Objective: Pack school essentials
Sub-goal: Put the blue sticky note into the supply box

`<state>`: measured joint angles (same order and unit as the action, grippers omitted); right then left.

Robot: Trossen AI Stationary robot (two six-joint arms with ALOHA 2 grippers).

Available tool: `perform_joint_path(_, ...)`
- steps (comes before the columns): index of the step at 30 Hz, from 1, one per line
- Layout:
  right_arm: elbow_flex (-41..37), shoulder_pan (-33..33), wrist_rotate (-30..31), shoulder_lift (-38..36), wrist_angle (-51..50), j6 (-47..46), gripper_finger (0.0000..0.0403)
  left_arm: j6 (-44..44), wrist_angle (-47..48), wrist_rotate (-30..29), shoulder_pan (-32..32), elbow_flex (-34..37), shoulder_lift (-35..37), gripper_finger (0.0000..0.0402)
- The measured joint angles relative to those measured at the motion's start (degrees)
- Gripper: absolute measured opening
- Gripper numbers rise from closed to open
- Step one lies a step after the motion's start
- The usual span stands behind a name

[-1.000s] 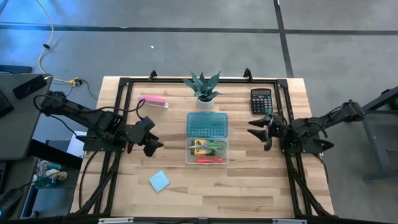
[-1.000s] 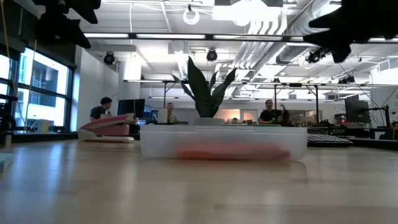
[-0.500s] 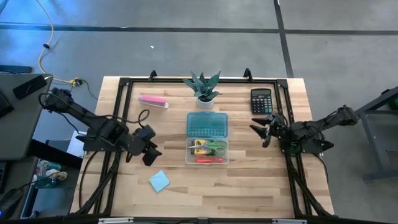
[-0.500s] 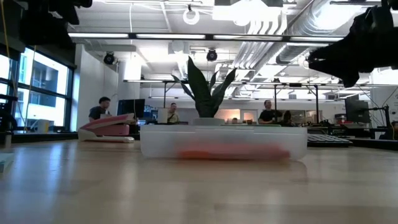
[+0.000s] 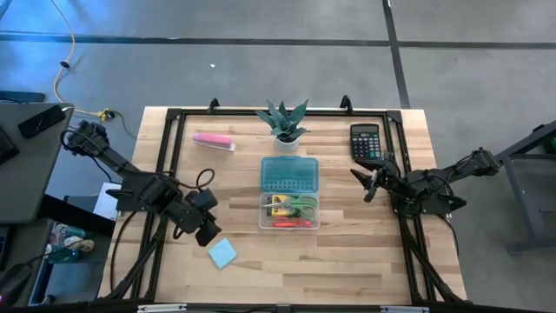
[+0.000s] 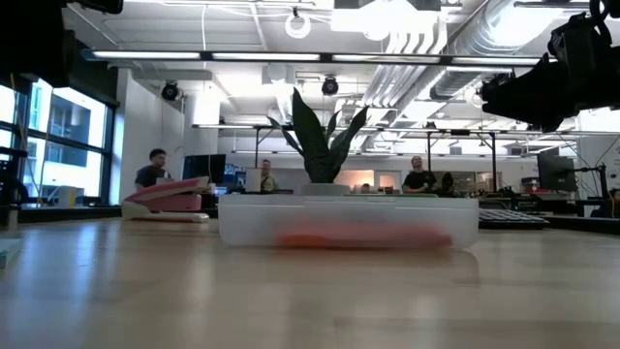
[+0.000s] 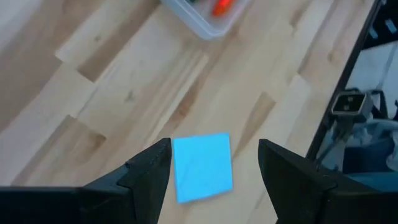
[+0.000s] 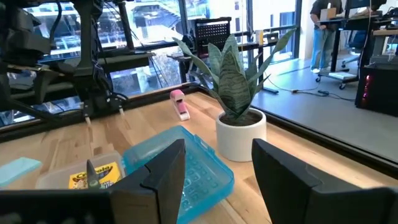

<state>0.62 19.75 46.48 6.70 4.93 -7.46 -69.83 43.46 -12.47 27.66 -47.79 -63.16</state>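
We note the left tool (image 5: 208,229) hovering with jaws parted, gripping nothing; the light-blue square paper notepad (image 5: 222,254) lies flat on the wooden tabletop (image 5: 347,252) just at its 5 o'clock. The right tool (image 5: 372,178) waits open and unloaded at the clear plastic box's (image 5: 289,192) 3 o'clock.

Plant (image 5: 283,122), calc (image 5: 365,141), pink bar (image 5: 214,141)
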Motion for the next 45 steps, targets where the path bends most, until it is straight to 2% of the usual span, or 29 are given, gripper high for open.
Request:
perform_joint_path(7, 0.0, 0.0, -0.04, 0.02, 0.0, 0.0, 0.0174, 0.2, -0.01, 1.79, 1.69, -0.02, 0.02, 0.0229)
perform_joint_path(14, 0.02, 0.0, -0.07, 0.02, 0.0, 0.0, 0.0174, 5.06, -0.41, 4.47, 2.03, -0.04, 0.02, 0.0229)
perform_joint_path(22, 0.02, 0.01, -0.1, 0.02, 0.0, 0.0, 0.0174, 6.44, -4.74, 5.01, 2.03, -0.23, 0.04, 0.0229)
perform_joint_path(30, 0.02, 0.0, -0.13, 0.04, 0.0, 0.0, 0.0174, 12.57, -1.87, 7.07, 2.45, -7.88, -1.22, 0.0212)
perform_joint_path(36, 0.02, 0.0, -0.12, 0.04, 0.0, 0.0, 0.0174, 14.02, 2.43, 6.61, 3.44, -13.24, -5.28, 0.0191)
perform_joint_path(45, 0.04, 0.02, -0.13, 0.04, -0.51, 0.02, 0.0174, 8.62, 2.69, 2.33, 6.53, -14.36, -15.08, 0.0171)
